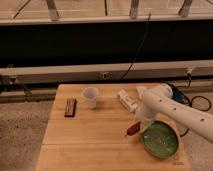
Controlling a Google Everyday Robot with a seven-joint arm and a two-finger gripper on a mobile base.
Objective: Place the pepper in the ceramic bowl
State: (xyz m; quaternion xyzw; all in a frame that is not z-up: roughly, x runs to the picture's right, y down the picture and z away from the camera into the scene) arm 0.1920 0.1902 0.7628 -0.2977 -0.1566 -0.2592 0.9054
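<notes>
The pepper is small, slim and dark red, and it hangs from my gripper just above the wooden table. The gripper is shut on its upper end. The pepper's tip points down and to the left. The ceramic bowl is wide, green and glossy, and it sits on the table's front right part. The pepper is just left of the bowl's rim, not over it. My white arm reaches in from the right and hides part of the gripper.
A small white translucent cup stands at the back middle of the wooden table. A dark rectangular bar lies at the left. A white packet lies behind the gripper. Cables hang behind the table.
</notes>
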